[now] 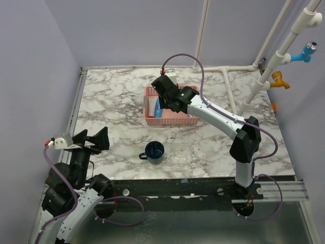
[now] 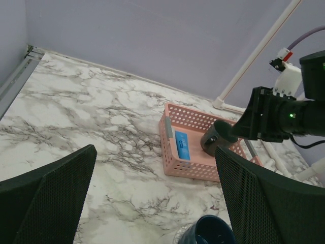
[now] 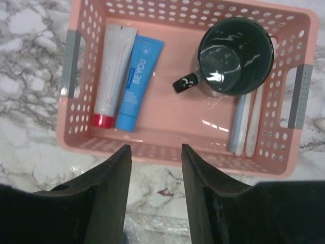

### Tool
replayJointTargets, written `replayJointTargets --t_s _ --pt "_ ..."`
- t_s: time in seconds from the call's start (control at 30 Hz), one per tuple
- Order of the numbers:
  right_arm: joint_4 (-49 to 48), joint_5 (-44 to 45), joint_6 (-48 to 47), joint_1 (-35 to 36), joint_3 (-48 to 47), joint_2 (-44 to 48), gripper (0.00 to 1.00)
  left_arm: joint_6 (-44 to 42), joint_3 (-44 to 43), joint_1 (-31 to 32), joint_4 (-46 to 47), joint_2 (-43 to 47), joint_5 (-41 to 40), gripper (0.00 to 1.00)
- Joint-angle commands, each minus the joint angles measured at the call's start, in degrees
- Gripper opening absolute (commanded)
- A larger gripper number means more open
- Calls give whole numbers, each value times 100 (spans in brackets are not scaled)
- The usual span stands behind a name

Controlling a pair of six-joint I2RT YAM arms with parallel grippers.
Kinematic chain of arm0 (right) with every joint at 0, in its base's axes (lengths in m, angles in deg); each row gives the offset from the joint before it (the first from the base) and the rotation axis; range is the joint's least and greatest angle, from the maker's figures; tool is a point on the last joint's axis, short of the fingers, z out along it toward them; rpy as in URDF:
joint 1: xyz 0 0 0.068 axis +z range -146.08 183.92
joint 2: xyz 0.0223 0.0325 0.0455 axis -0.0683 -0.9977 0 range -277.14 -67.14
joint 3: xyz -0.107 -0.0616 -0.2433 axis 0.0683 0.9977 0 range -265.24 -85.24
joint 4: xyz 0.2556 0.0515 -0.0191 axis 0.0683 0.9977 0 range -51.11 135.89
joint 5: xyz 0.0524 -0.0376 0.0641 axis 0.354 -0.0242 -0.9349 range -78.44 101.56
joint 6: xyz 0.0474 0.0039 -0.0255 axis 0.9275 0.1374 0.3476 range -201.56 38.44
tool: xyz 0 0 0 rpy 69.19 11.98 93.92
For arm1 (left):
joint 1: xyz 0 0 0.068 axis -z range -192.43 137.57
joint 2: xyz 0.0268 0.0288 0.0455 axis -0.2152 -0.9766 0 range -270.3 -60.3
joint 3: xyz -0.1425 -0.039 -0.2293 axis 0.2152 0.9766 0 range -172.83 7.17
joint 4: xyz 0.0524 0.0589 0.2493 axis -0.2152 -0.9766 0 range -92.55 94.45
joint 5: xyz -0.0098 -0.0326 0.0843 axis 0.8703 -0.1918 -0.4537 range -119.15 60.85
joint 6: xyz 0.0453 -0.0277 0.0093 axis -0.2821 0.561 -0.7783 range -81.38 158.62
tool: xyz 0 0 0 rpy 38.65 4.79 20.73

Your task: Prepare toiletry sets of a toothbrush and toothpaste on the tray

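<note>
Top view: right gripper (image 1: 167, 96) hangs over the pink lattice plastic basket (image 1: 172, 121). Left gripper (image 1: 91, 138) sits well apart, so the right arm is nearer. The clear flat plastic tray (image 1: 195, 155) lies near the table's front edge.

Left wrist: left jaws spread wide, empty.

Right wrist: right jaws part-open, nothing between them. Slim light-blue plastic toothbrush (image 3: 240, 124) lies in the basket along its right wall, ahead and right of the fingers. Its long axis runs away from the camera, so the jaws would likely close across it.

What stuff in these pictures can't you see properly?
Toothbrushes: right wrist view, upper ends hidden under the green mug.
Navy mug: left wrist view, cut off by the bottom edge.
Pink basket: top view, contents mostly covered by the right arm.
Clear tray: top view, outline too faint against marble.
</note>
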Motion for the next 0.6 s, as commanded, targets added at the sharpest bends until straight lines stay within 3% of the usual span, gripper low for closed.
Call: replayJointTargets --t_s 0.0,0.5,0.57 --pt "-18 296 474 -243 -619 -676 48 -2 37 -44 61 -21 93 99" --pt "611 692 1912 -1086 -2144 -2040 49 -11 37 -41 102 65 210 99" --pt "569 697 2122 -1175 -2131 -2079 57 -11 37 -46 95 77 222 99"
